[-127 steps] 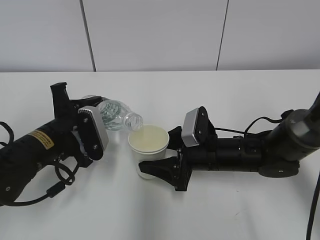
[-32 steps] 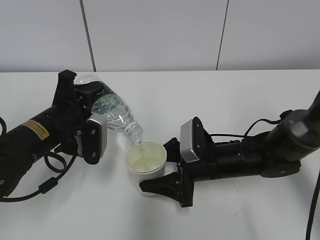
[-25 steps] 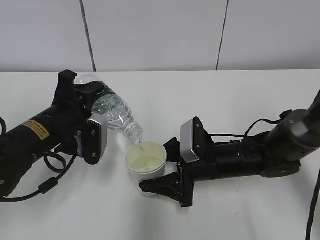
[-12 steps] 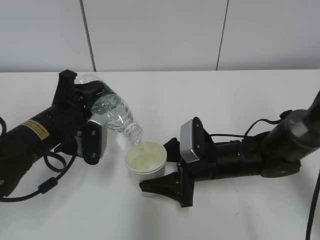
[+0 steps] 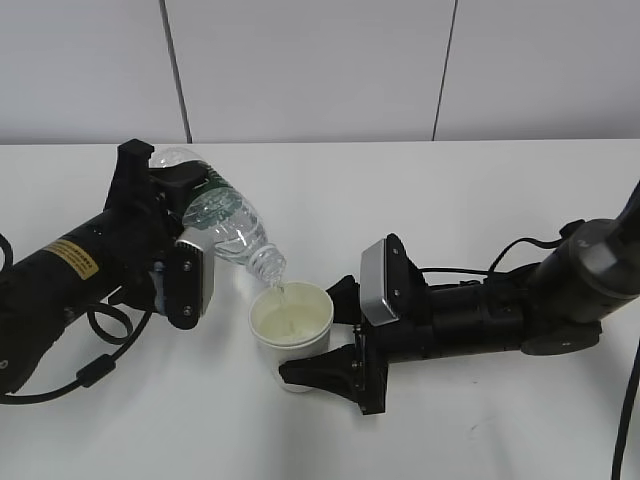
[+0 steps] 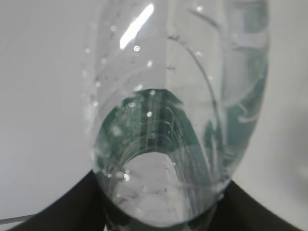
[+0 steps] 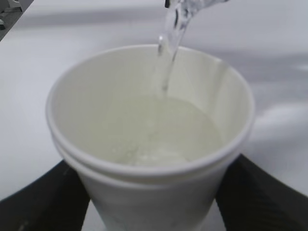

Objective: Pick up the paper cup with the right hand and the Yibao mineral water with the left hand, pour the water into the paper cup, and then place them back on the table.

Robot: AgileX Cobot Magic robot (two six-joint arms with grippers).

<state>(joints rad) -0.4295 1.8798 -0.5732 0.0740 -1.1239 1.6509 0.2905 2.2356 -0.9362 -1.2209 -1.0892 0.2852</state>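
Note:
My left gripper [image 5: 185, 205], on the arm with the yellow sticker, is shut on the Yibao mineral water bottle [image 5: 225, 228]. The bottle is tilted with its open mouth down over the paper cup [image 5: 291, 325]. A thin stream of water [image 7: 169, 53] falls into the cup, and water lies in its bottom. My right gripper [image 5: 325, 335] is shut on the paper cup [image 7: 149, 144], upright and just above the table [image 5: 480, 200]. In the left wrist view the bottle [image 6: 173, 110] fills the frame between the black fingers [image 6: 62, 207].
A black cable [image 5: 110, 365] loops under my left arm near the table's front left. Another cable [image 5: 630, 410] hangs at the right edge. A grey panelled wall [image 5: 320, 70] rises behind the table's far edge.
Five seconds ago the bottle lay flatter and lower beside a higher cup. Now the bottle is raised and tipped steeper, the cup is lower. Over the last second nothing has visibly moved except the running water.

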